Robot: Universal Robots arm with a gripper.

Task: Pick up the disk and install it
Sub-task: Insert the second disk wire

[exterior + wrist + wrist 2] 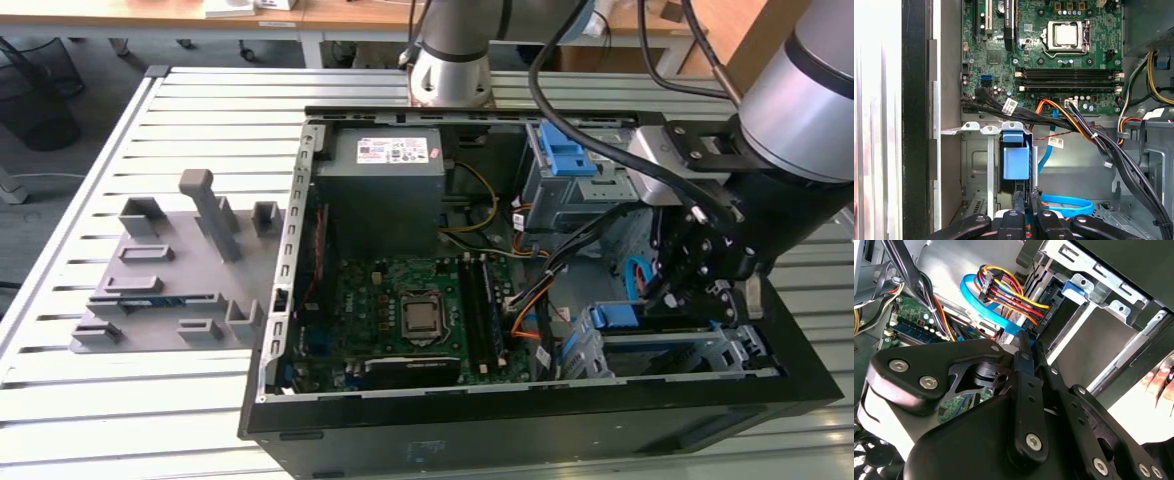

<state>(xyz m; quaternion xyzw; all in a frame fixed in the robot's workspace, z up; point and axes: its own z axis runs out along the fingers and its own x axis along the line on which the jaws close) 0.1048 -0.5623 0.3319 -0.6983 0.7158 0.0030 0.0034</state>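
Observation:
The disk sits edge-on in the drive bay at the corner of the open computer case. Its blue carrier bracket shows between the bay's metal rails, also in the exterior view and the second wrist view. The silver body is hidden inside the bay. My gripper hangs right over the disk's near end, its black fingers nearly shut, most likely on the blue carrier. In the exterior view the gripper is low over the bay at the right. I cannot tell whether it touches the disk itself.
Bundled black, orange and blue cables run close by the bay. The motherboard and the power supply fill the rest of the case. A grey fixture plate lies on the slatted table. A person's hand is beside the case.

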